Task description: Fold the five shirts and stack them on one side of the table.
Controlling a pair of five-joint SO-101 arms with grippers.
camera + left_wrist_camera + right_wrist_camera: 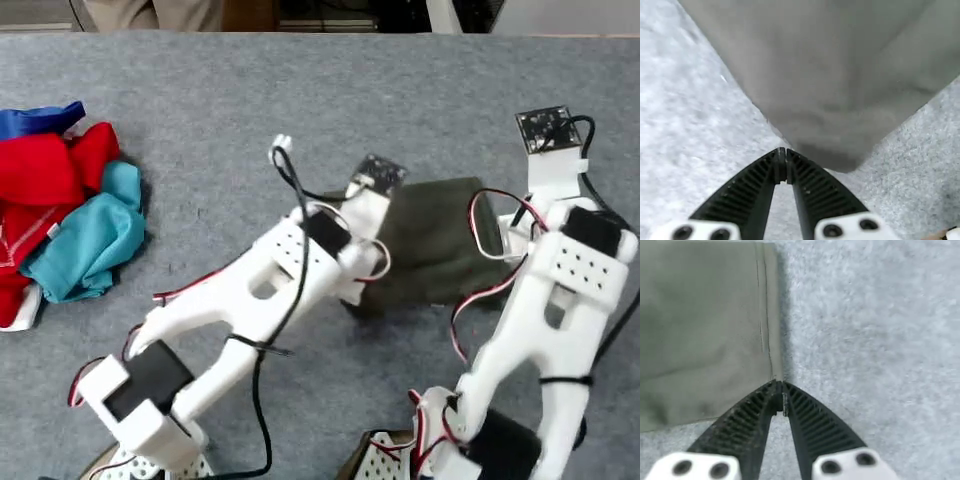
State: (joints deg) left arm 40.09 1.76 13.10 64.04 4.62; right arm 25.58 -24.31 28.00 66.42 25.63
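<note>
The grey table (300,90) carries everything. Two white arms lean over it: the left arm (260,290) and the right arm (560,290). Between them lies the olive shirt (430,245), flat and roughly squared, near the table's middle. Well apart, at the left edge, sits a loose heap of a red shirt (40,175), a teal shirt (90,240) and a blue shirt (35,120). The left gripper (782,160) has its tips pressed together right at the olive cloth's rounded edge. The right gripper (779,395) is likewise closed tight, tips at the stitched hem.
</note>
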